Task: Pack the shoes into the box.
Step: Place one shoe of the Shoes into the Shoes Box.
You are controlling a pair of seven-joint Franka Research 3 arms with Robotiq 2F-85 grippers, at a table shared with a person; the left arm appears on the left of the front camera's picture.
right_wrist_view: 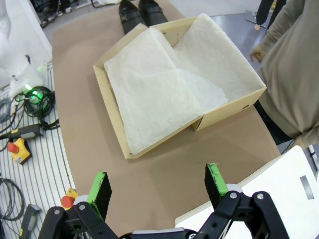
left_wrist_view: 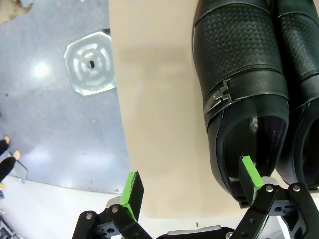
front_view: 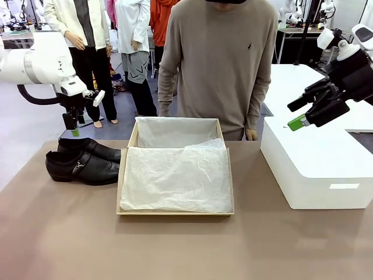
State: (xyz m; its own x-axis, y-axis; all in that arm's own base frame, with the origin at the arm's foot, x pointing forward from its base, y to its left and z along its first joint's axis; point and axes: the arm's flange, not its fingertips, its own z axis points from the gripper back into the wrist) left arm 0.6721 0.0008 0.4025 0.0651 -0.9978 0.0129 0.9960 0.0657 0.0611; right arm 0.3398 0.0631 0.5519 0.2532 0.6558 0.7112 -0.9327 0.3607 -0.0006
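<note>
Though beside box [front_view: 120,186] edge, shoes [front_view: 81,165] uncovered.

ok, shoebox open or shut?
Open: the box shows its tissue lining from above; the shoes sit outside it on the table.

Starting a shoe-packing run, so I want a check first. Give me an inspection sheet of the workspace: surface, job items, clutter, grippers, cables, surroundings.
Surface: brown table, no spills seen.
Job's things: two black shoes side by side on the table, left of the open box; white tissue paper lines it, no shoe inside.
Clutter: large white box on the right.
Grippers: left gripper open, above the shoes' heel ends; right gripper open, raised above the white box; both empty.
Cables: cables and a red stop button beside the table.
Surroundings: person standing at the far side.
</note>
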